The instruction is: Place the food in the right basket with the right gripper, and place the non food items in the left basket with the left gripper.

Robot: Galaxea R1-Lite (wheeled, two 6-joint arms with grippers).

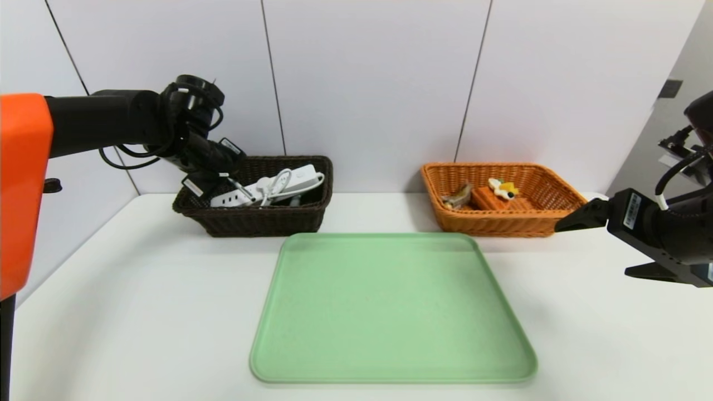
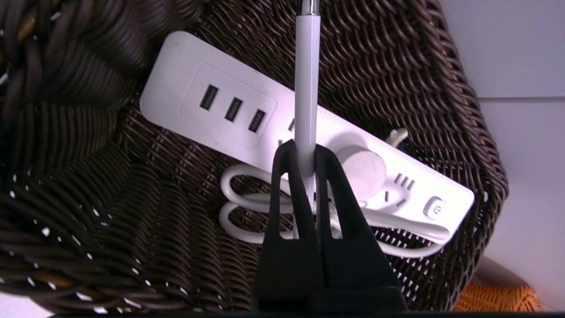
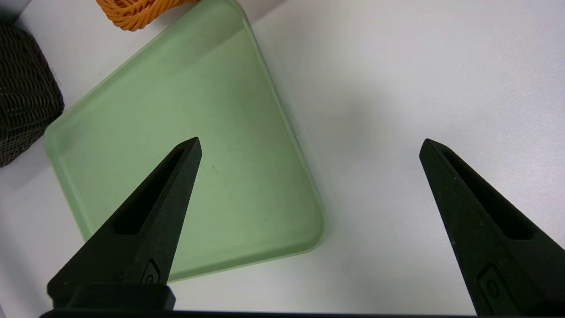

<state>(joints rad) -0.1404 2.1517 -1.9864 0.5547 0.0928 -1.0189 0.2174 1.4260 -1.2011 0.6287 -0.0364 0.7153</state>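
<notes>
Black fingers point(image 2: 304, 185) of the left gripper point(image 2: 303, 152) were clamped on the slim white pen point(image 2: 306, 88), held by its lower barrel so that most of its length stuck out ahead. Below it lay the power strip point(image 2: 247, 110) with its looped cord point(image 2: 247, 221), on the floor of the dark basket point(image 2: 463, 110). In the head view the gripper hung over that basket's left end.

Orange basket point(image 1: 557, 192) held the cake wedge point(image 1: 493, 197) and the wrapped snack point(image 1: 457, 196). Green tray point(image 1: 390, 306) was bare. Peeler could not be made out.

Right gripper point(image 3: 309, 145) hung over the table beside the tray, fingers wide apart, holding nothing.

Judgement: the pen was light, stiff and smooth, so likely to slip or pivot in a narrow pinch; a hold near mid-barrel would balance it better. Released from here it should drop onto the power strip and may roll. Sorting looked nearly finished, pending that release.
</notes>
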